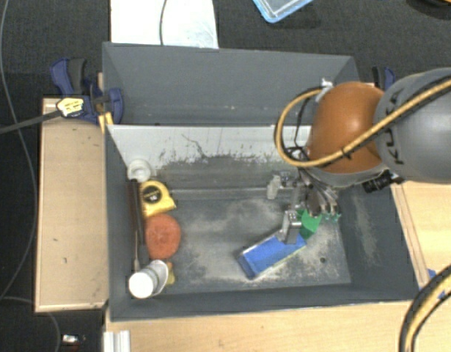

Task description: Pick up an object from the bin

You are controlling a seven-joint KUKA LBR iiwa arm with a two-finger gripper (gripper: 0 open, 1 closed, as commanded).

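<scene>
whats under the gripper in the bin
The gripper hangs over the upper right end of a flat blue block, with a small green thing beside it. That end of the block and part of the green thing are covered by the gripper.

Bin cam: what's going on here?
The arm reaches in from the right, its gripper low over the right end of a blue block near the front of the bin. A small green thing lies right beside the gripper. Whether it has a grip on anything can't be told. A yellow tape measure, a rust-coloured ball and a white bottle lie along the left wall, well apart from the gripper.
</scene>
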